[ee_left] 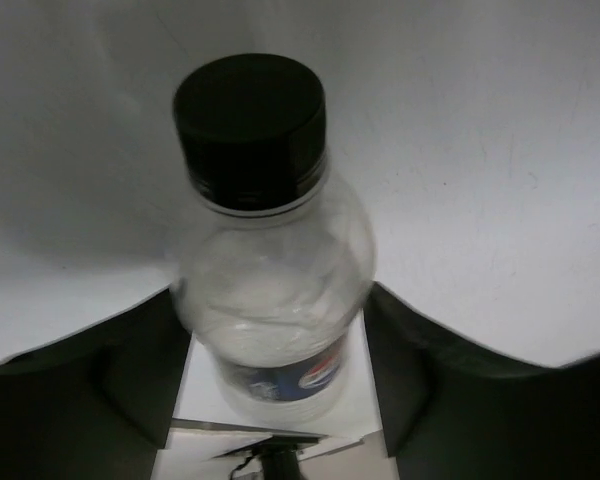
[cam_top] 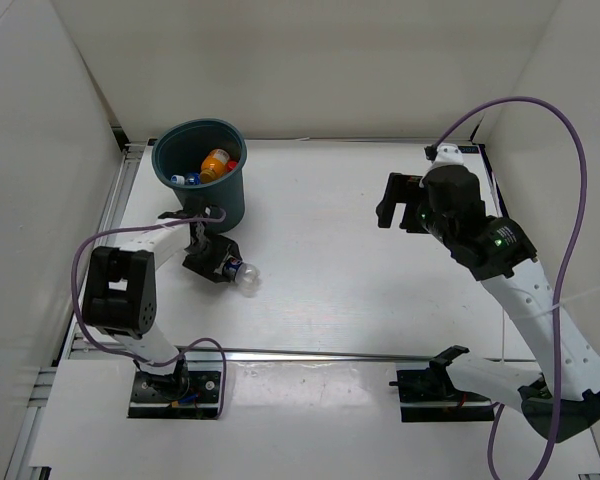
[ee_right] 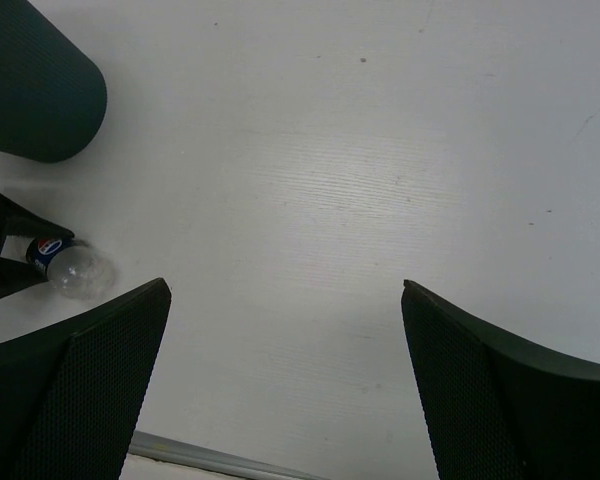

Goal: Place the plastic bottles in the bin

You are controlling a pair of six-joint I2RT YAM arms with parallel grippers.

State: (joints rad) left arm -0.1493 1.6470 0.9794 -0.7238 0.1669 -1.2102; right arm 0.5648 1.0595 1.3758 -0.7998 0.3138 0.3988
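My left gripper [cam_top: 223, 262] is closing on a small clear bottle [cam_top: 244, 276] with a dark label, just in front of the dark teal bin [cam_top: 232, 200]. In the left wrist view the bottle [ee_left: 270, 270] sits between the fingers, its black cap pointing toward the camera. Inside the bin lie an orange-filled bottle [cam_top: 216, 163], a red-capped one [cam_top: 232, 165] and a blue-labelled one [cam_top: 185, 180]. My right gripper [cam_top: 392, 213] is open and empty over the right of the table. The right wrist view shows its gripper [ee_right: 285, 285], the bottle [ee_right: 75, 270] and the bin [ee_right: 30, 90].
White walls enclose the table on the left, back and right. A metal rail [cam_top: 310, 353] runs along the table's near edge. A purple cable [cam_top: 570, 160] loops above the right arm.
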